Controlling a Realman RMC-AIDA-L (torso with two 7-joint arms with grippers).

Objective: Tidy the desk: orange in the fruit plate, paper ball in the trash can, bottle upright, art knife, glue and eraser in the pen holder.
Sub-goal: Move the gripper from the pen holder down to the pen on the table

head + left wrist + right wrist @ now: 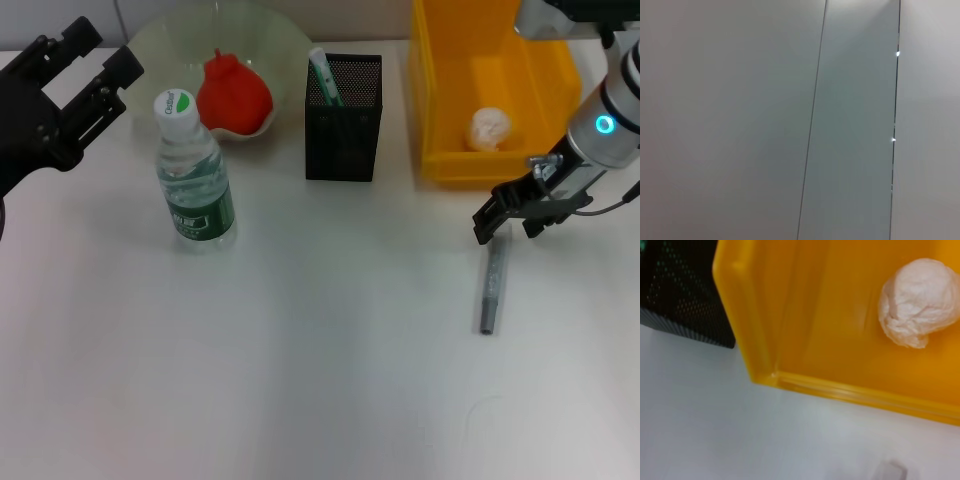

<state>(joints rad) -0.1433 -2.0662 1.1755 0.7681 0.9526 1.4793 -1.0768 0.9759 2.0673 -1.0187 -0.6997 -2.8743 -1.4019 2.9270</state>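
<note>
Art knife, slim grey metal stick [490, 285], lies flat on white desk [320, 380], right side, near yellow plastic bin [440, 150]. Black right gripper [508, 222] hovers at its far end, jaws apart, empty. Centre over handle, descend straight, close across width. Left gripper [70, 95] parked far left, open.

Right claw [506, 224] low, fingers spread; left claw [88, 62] raised, open.

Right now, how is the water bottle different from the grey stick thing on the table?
The bottle stands upright; the grey stick lies flat. The bottle is clear, fat, with a green label; the stick is thin, plain grey. The bottle is on the robot's left, the stick just below the right gripper. Both rest on the table.
</note>
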